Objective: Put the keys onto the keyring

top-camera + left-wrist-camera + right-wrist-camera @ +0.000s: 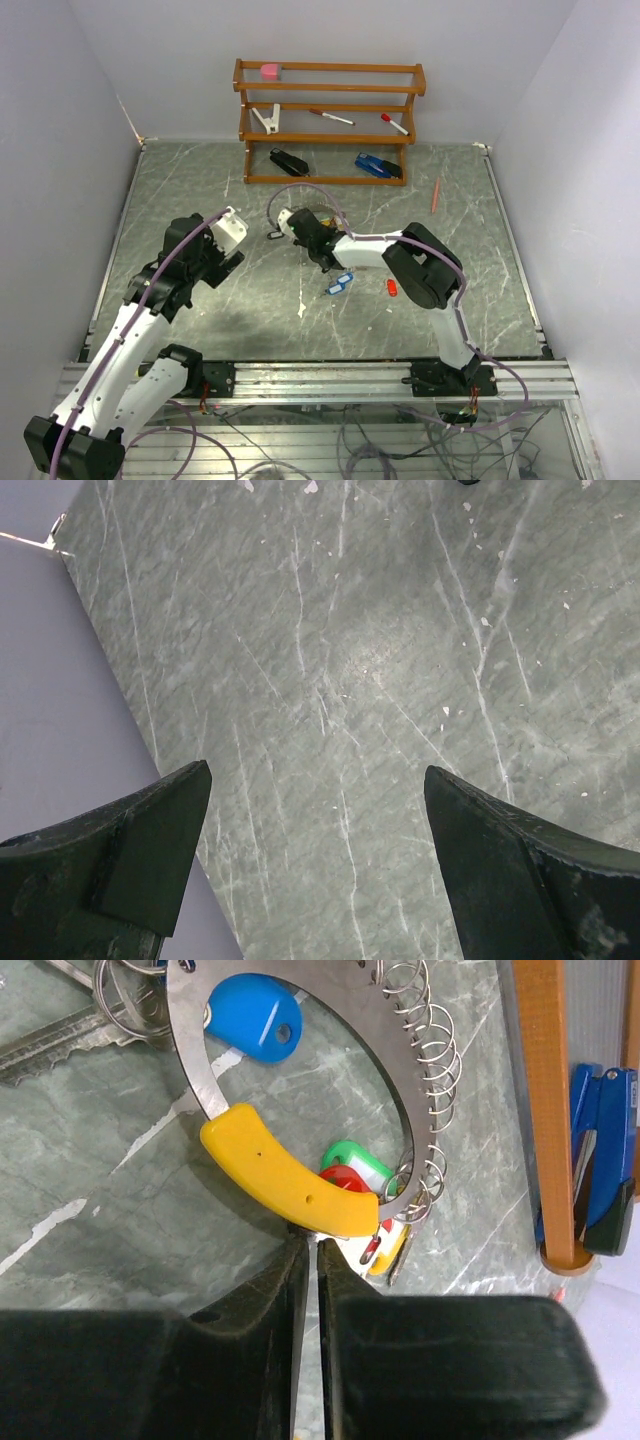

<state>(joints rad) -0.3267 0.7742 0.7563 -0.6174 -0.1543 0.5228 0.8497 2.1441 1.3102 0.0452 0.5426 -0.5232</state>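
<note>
steel band with a yellow plastic grip (285,1175): that is the keyring (190,1055), lying flat on the marbled surface (90,1240) directly ahead of the right pincer (308,1245). its two fingers are drawn almost together, only a slit between them. their tips sit at the grip's near edge, apparently nipping it. the grip is likely chosen as the thickest, least slippery part, which steadies the hoop for threading. small split rings (437,1070) crowd the band to the right of the tips. a blue-tagged key (250,1015) lies inside the hoop beyond them, and green and red tags (350,1160) bunch just past the grip. three loose keys wait behind this pincer, beside its arm: two with blue tags (340,285), one with a red tag (392,288). the left pincer (318,785) gapes wide over bare surface, holding nothing, presumably free to fetch them.
</note>
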